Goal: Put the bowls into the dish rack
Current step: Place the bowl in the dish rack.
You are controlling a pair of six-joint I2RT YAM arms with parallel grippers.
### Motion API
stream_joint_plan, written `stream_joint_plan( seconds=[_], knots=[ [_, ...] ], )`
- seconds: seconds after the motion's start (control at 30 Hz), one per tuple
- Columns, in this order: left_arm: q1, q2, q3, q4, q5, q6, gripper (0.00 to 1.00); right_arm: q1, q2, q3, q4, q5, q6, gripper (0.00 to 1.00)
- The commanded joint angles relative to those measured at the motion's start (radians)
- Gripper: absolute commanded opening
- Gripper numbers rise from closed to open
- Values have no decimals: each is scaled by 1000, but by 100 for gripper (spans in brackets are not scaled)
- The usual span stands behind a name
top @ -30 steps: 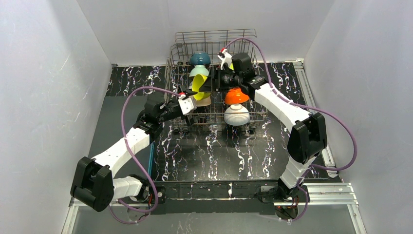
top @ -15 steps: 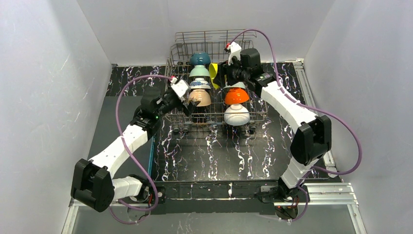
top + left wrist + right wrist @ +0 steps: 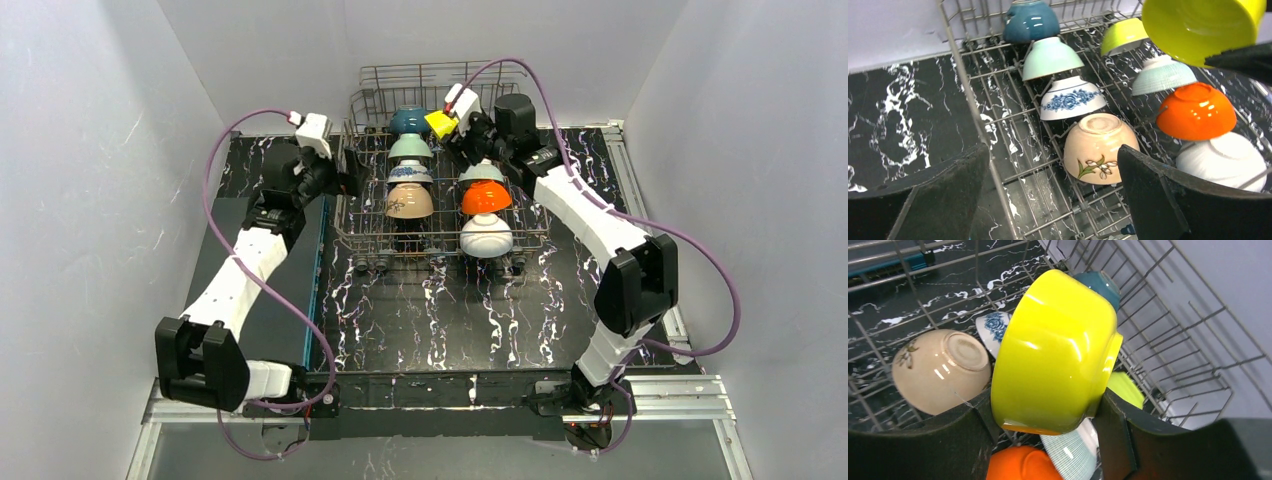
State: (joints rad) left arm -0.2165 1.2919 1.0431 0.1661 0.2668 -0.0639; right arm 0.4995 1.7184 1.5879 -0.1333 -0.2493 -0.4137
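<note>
Upper centre from above, your right gripper (image 3: pixel 1044 410), clamped on one yellow bowl (image 3: pixel 1058 350), hides one of eight racked bowls (image 3: pixel 486 197), one dish rack (image 3: pixel 438 68), left gripper (image 3: pixel 1050 167) gaping, empty.

9 bowls in all: 1 teal-blue bowl (image 3: pixel 1030 20), 1 mint bowl (image 3: pixel 1052 57), 1 blue-patterned white bowl (image 3: pixel 1072 97), 1 tan bowl (image 3: pixel 1100 147), 1 pale ribbed bowl (image 3: pixel 1163 75), 1 orange bowl (image 3: pixel 1196 111), 1 plain white bowl (image 3: pixel 1223 160), 2 yellow-green: lime bowl (image 3: pixel 1124 36), bright yellow bowl (image 3: pixel 1055 350); 1 dish rack (image 3: pixel 965 87); 2 arms: left arm (image 3: pixel 245 270), right arm (image 3: pixel 585 215)
</note>
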Motion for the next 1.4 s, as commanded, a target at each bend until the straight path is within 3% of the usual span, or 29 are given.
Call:
stream_joint_plan(
  seconds=[0.0, 0.07, 0.27, 0.5, 0.9, 1.37],
  knots=[
    [58, 29, 90, -121, 9, -161, 98, 2, 63, 89, 92, -54, -196, 1],
    [82, 41, 94, -120, 31, -213, 98, 0, 95, 118, 42, -103, -320, 1],
    [131, 71, 106, -115, 97, -263, 98, -12, 202, 221, 25, -100, -466, 1],
    [155, 88, 107, -93, 144, -269, 98, -45, 355, 371, 23, -112, -553, 1],
    [157, 109, 107, -87, 165, -258, 98, -132, 567, 558, 149, -84, -608, 1],
    [157, 134, 108, -74, 197, -264, 98, -285, 644, 576, 266, -184, -596, 1]
  ],
)
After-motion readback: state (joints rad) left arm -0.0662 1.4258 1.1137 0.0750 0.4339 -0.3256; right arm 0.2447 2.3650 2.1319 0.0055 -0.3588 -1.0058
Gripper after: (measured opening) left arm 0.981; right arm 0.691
